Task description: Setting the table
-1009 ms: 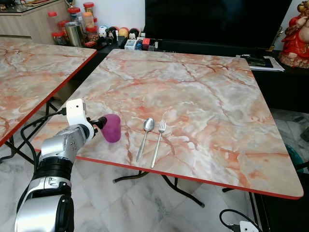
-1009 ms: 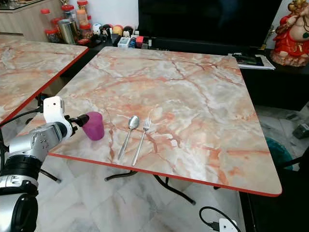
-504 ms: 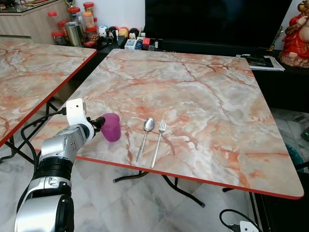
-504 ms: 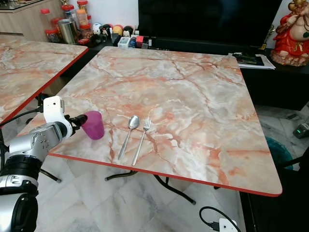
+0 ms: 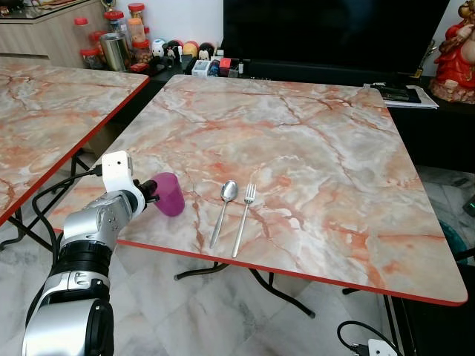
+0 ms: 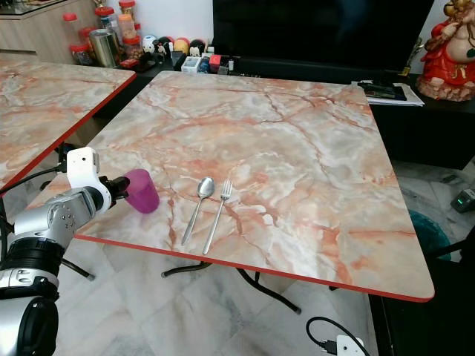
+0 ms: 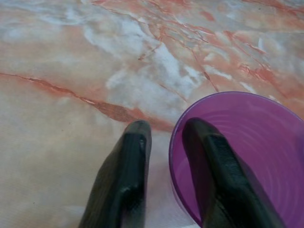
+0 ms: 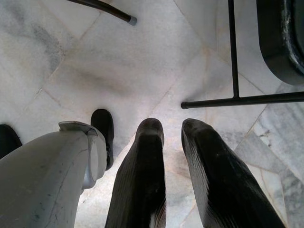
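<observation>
Cup [image 5: 170, 194] on table [image 5: 312, 148] near front edge; spoon [image 5: 223, 211] right of it, fork [image 5: 243, 219] beside spoon.

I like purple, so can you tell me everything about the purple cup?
The purple cup looks like see-through plastic, plain, with faint rings inside and nothing in it. It is tilted, its open mouth leaning toward the left hand, near the front left edge of the marble table. The hand is open astride its rim, one black finger inside the cup and the other outside. A spoon and fork lie to its right, apart from it.
</observation>
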Available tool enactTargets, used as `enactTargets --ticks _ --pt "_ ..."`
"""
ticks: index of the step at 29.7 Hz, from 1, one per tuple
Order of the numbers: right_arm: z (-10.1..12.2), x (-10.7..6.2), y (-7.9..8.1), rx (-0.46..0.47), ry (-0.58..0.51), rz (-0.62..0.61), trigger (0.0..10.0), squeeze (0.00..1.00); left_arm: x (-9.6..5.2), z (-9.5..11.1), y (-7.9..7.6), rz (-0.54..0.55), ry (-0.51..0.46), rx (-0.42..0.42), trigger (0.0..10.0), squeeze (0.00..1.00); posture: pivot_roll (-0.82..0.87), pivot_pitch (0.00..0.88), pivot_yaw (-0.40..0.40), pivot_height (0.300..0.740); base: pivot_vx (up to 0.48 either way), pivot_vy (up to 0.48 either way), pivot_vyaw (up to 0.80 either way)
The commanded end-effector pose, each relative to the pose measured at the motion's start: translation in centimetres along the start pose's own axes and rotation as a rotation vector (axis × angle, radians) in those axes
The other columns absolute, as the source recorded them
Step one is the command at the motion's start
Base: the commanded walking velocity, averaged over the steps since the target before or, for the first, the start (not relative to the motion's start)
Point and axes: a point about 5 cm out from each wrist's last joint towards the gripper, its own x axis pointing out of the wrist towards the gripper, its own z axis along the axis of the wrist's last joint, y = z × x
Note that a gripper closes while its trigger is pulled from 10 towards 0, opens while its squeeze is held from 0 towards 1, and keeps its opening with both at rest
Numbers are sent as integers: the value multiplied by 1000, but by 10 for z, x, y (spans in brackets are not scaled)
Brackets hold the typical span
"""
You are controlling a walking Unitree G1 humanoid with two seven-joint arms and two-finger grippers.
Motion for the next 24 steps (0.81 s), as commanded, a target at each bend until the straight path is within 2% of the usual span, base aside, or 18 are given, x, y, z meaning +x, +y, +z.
enactTargets --ticks 1,21,24 --pt "2 0 0 19 -10 -6 10000 0 -1 8 -3 -1 -19 33 0 0 45 0 1 732 0 0 0" --pt "3 0 0 22 -11 -5 10000 0 -3 10 -5 -17 -51 44 0 0 46 0 -4 732 0 0 0" --pt "3 0 -1 22 -11 -6 10000 0 -7 17 -1 -17 -147 37 0 0 46 0 -7 732 0 0 0"
